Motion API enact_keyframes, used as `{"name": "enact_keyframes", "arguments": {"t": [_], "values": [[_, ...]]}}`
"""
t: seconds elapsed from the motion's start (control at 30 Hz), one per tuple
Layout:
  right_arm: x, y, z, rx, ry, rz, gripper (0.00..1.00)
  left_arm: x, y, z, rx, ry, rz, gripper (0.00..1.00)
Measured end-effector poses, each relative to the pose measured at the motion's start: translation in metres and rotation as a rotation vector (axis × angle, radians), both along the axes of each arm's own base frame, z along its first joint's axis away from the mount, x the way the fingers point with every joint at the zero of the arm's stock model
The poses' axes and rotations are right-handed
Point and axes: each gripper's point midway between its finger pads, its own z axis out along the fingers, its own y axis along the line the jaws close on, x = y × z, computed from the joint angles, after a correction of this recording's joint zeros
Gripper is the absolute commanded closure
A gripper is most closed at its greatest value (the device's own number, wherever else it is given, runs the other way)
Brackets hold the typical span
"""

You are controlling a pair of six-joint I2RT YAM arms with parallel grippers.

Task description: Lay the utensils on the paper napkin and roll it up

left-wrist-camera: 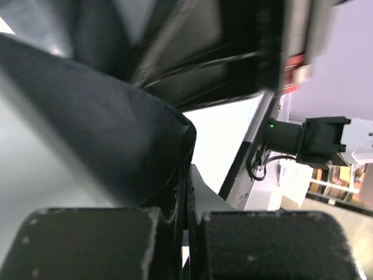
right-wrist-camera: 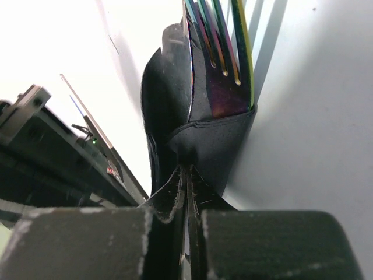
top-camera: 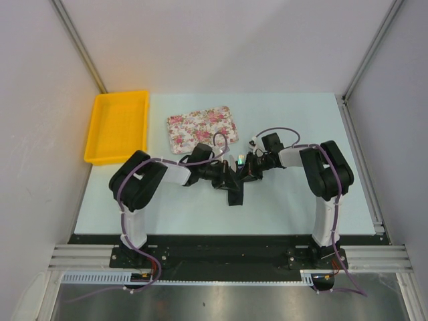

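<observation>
Poking from paper napkin [right-wrist-camera: 217, 146]: fork [right-wrist-camera: 222, 81], right-wrist and top external views.

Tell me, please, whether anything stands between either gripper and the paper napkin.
Nothing visible does. The left gripper and the right gripper are each shut directly on the paper napkin, which is wrapped around the fork.

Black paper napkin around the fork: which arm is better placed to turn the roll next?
Probably right: the right hand is shut on the thin black paper napkin just below the tines of the iridescent metal fork, gripping the bundle itself. The left hand pinches napkin alone, no cutlery visible.
</observation>
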Motion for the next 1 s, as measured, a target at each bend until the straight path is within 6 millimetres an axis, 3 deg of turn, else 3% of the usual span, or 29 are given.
{"name": "enact_keyframes", "arguments": {"t": [0.23,0.57,1.0], "values": [[0.000,0.000,0.000,-0.001,-0.001,0.001,1.00,-0.004,-0.014,0.006,-0.014,-0.038,-0.024,1.00],[0.000,0.000,0.000,-0.004,-0.004,0.007,0.98,-0.007,-0.019,-0.017,0.015,-0.030,-0.029,1.00],[-0.002,-0.010,0.005,-0.071,-0.039,0.038,0.94,-0.008,-0.021,-0.018,-0.001,-0.060,-0.063,1.00]]}}
